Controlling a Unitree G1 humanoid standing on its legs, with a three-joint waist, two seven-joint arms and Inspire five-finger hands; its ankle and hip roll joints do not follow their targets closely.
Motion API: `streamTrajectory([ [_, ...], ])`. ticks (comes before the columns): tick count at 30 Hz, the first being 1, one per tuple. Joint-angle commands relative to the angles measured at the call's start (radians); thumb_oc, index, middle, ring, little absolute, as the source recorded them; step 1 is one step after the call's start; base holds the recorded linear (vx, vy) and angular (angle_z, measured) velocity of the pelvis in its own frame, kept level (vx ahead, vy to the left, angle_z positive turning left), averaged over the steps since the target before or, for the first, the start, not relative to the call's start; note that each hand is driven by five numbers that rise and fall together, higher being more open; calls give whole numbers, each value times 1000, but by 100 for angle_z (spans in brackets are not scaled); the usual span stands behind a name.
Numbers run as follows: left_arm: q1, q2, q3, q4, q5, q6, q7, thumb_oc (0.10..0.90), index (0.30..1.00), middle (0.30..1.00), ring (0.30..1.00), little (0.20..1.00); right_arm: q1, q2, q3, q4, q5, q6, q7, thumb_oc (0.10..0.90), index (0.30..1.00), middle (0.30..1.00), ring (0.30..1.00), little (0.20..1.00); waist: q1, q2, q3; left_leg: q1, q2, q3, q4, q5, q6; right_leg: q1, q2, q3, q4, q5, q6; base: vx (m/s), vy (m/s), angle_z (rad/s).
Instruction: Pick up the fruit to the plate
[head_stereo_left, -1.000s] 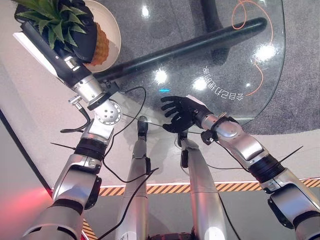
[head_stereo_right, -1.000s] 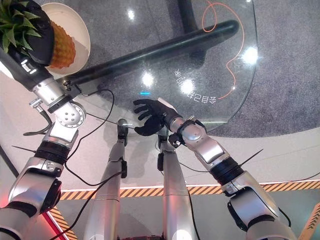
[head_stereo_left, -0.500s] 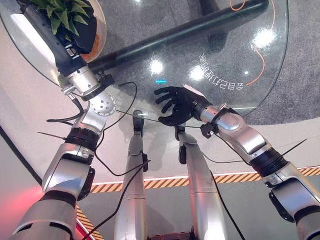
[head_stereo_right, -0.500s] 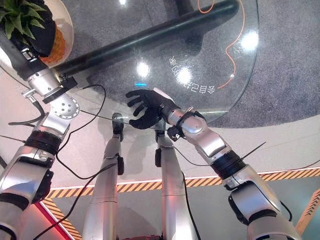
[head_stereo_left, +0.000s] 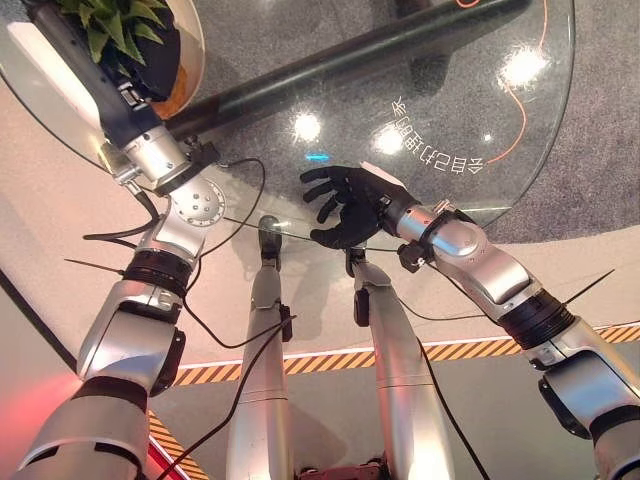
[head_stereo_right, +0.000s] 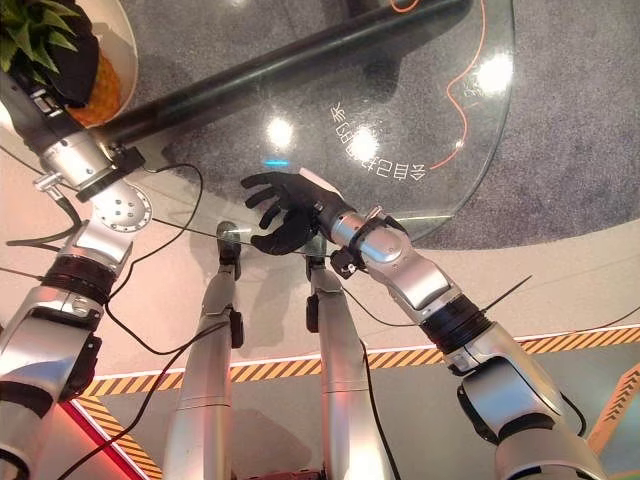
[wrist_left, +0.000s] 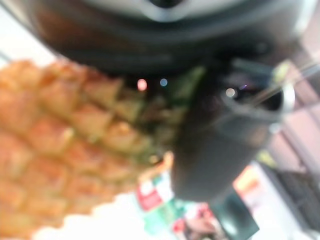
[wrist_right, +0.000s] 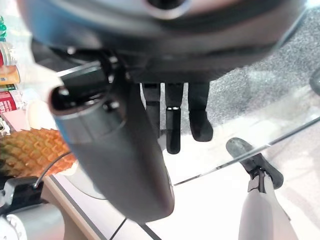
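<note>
We see the pineapple (head_stereo_right: 100, 85) at the far left of the glass table (head_stereo_left: 470, 120), its orange body over the white plate (head_stereo_left: 190, 50) and its green crown (head_stereo_left: 115, 25) pointing away from the robot. The left hand (head_stereo_right: 65, 75) is wrapped around the fruit where body meets crown; in the left wrist view the scaly skin (wrist_left: 55, 150) lies right against the dark thumb (wrist_left: 210, 150), so we log this hand as closed on the pineapple. We cannot tell whether the fruit's base touches the plate or hangs just above it.

The plate sits at the table's left rim, under and beyond the left hand. A dark bar (head_stereo_left: 340, 70) runs below the glass, from just beside the left wrist away to the far right.

The right hand (head_stereo_left: 345, 205) is well apart from the pineapple, at the near edge of the glass, fingers spread and straight, holding nothing. Its wrist view shows those fingers (wrist_right: 172, 120) extended, with the pineapple (wrist_right: 35, 150) and plate rim (wrist_right: 85, 185) off beside the thumb.
</note>
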Motion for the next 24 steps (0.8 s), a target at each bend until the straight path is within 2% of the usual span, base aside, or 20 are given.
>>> streamTrajectory([
  [1, -75, 45, -1, -22, 55, -26, 76, 100, 300, 300, 300, 200, 46, 51, 61, 39, 10, 6, -26, 800, 900, 900, 900, 900, 19, -13, -21, -12, -104, 99, 152, -147, 44, 6, 62, 29, -174, 180, 54, 0, 0, 0],
  [8, -76, 59, 5, 1, 43, -47, 125, 100, 300, 300, 300, 200, 54, 46, 73, 47, 12, -18, -33, 800, 900, 900, 900, 900, 19, -14, -21, -3, -101, 96, 144, -144, 40, 15, 62, 28, -180, 181, 53, 0, 0, 0],
  [19, -75, 68, 8, -19, 116, -80, 203, 100, 300, 300, 300, 200, 74, 43, 72, 27, 12, -6, -29, 800, 900, 900, 900, 900, 23, -7, -21, 45, -109, 96, 133, -144, 47, 56, 61, 34, -188, 181, 53, 0, 0, 0],
  [24, -85, 80, 6, -27, 106, -67, 213, 100, 300, 300, 300, 200, 83, 40, 68, 26, 9, 0, -21, 800, 900, 900, 900, 900, 26, -4, -21, 68, -113, 95, 127, -144, 51, 77, 58, 35, -195, 181, 53, 4, 7, 0],
])
